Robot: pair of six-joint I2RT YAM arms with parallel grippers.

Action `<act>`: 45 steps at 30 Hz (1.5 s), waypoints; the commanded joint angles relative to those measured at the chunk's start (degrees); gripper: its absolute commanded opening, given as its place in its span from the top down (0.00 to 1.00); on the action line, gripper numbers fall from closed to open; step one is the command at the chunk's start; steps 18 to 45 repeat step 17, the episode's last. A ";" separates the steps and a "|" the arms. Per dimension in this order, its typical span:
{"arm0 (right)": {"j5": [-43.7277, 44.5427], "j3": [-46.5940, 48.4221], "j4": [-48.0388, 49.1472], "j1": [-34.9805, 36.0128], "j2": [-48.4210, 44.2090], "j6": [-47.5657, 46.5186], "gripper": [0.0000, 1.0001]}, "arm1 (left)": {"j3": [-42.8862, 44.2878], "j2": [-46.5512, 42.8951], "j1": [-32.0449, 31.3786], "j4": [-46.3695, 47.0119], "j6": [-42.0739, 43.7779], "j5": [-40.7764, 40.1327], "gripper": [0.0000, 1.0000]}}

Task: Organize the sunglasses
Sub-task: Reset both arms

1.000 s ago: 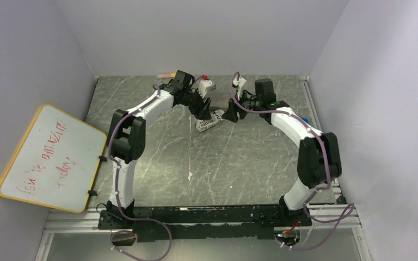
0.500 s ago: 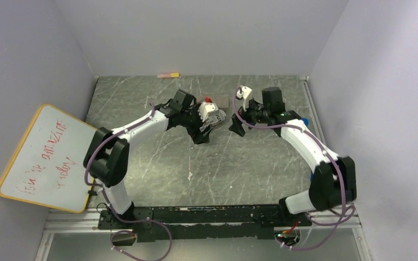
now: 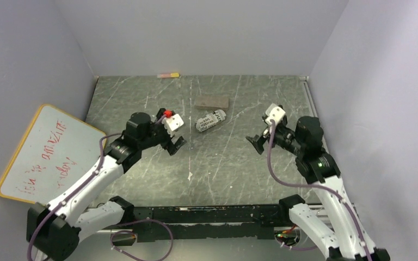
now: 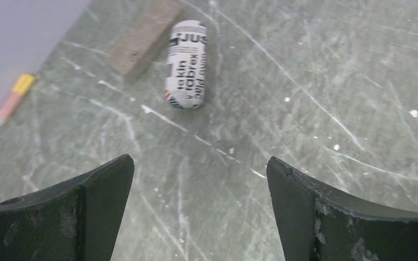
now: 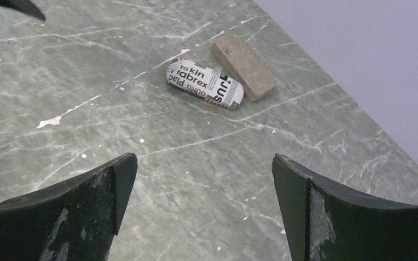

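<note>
— How is the surface looking from where you are standing?

— The marbled grey-green tabletop is showing pale scratches and white specks all over. Plain pale walls are closing it in on three sides. I am placing everything by the printed case, which is lying shut toward the far side.

— What is sitting around it?

— A brown case is lying just behind it. A pink-and-yellow marker is lying well behind and to the left, against the back wall. A yellow-rimmed whiteboard is leaning far off to the left.

— And the arms?

— The left gripper is hanging nearer than the printed case, on its left, jaws spread wide on nothing. The right gripper is hanging on its nearer right, jaws spread just as wide.

— The sunglasses?

— I cannot tell where they are; neither pair is showing.
</note>
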 commanded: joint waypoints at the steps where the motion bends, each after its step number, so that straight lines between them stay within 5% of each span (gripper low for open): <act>1: 1.83 -3.82 -1.28 -0.11 -8.50 4.66 0.00 | -3.62 -5.90 1.36 3.57 -1.44 -6.99 0.03; 10: 7.31 -11.78 4.39 0.05 -23.82 9.11 0.00 | -10.12 -21.35 1.60 -0.32 0.11 -10.37 0.04; 15: 8.82 -11.14 1.91 0.23 -21.90 9.71 0.00 | -12.95 -27.31 1.59 0.05 -0.02 -7.30 0.03; 45: 7.93 -10.26 -0.31 0.23 -20.24 9.20 0.00 | -13.48 -27.37 1.60 0.44 0.14 -7.24 0.04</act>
